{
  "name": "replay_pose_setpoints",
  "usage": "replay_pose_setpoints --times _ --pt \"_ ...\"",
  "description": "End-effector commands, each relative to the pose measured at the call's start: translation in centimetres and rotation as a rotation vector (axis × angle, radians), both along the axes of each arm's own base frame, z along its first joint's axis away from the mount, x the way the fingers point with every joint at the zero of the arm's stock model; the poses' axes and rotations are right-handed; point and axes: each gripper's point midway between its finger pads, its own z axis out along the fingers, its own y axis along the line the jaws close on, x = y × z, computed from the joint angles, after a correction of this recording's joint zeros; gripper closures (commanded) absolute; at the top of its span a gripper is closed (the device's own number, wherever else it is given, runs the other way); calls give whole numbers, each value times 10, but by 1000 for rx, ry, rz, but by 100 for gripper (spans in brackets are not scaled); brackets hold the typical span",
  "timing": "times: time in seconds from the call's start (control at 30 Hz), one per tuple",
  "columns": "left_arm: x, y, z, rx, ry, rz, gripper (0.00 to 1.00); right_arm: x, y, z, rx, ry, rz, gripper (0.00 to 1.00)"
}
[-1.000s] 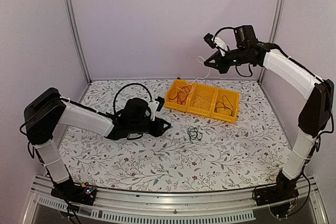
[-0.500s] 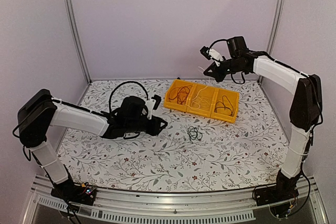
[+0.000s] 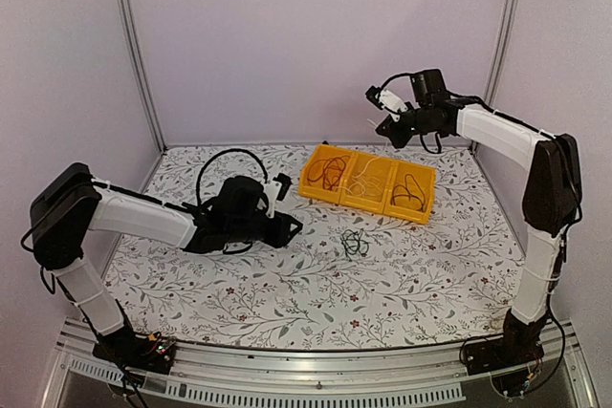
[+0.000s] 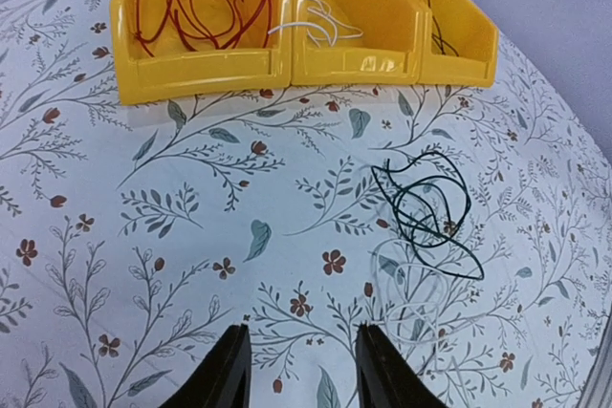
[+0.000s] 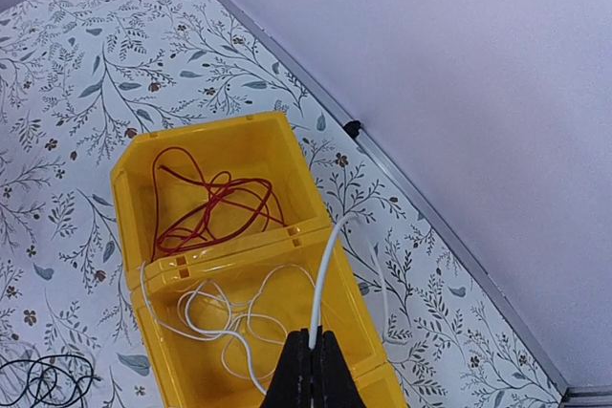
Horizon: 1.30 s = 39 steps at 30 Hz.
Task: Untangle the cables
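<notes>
Three joined yellow bins [image 3: 337, 199] stand at the back of the table. The left one holds a red cable [image 3: 330, 171] [image 5: 212, 205], the right one a black cable [image 3: 409, 193]. A white cable [image 5: 325, 274] lies coiled in the middle bin, with one strand rising to my right gripper [image 5: 313, 336] [image 3: 384, 127], which is shut on it high above the bins. A dark green cable [image 3: 355, 243] [image 4: 427, 212] lies loose on the table over faint white loops [image 4: 421, 298]. My left gripper [image 4: 303, 332] [image 3: 295, 225] hovers low to its left, open and empty.
The floral tablecloth [image 3: 316, 293] covers the table. Metal frame posts [image 3: 134, 54] and pale walls close in the back and sides. The left arm's black hose [image 3: 225, 164] loops above its wrist. The white cable strand hangs over the middle bin's far rim [image 5: 330, 226] onto the table behind.
The right gripper has come down lower with the white cable in it. The left gripper has pulled back slightly to the left.
</notes>
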Motion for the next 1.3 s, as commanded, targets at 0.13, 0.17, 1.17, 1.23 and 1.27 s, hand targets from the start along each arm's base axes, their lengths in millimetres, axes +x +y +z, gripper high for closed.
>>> replay_pose_setpoints --times 0.13,0.17,1.17,1.23,1.27 --pt "2 6 11 -9 -10 23 59 10 2 -60 -78 80 18 100" --pt "1 7 12 -9 -12 25 59 9 4 -72 -90 104 27 100" --pt "-13 21 4 22 39 35 58 -15 15 -59 -132 160 51 69" --pt "-17 22 2 25 49 19 58 -32 15 -48 -122 150 84 68" --pt "-20 23 1 28 53 9 58 -44 16 -47 -119 149 116 68"
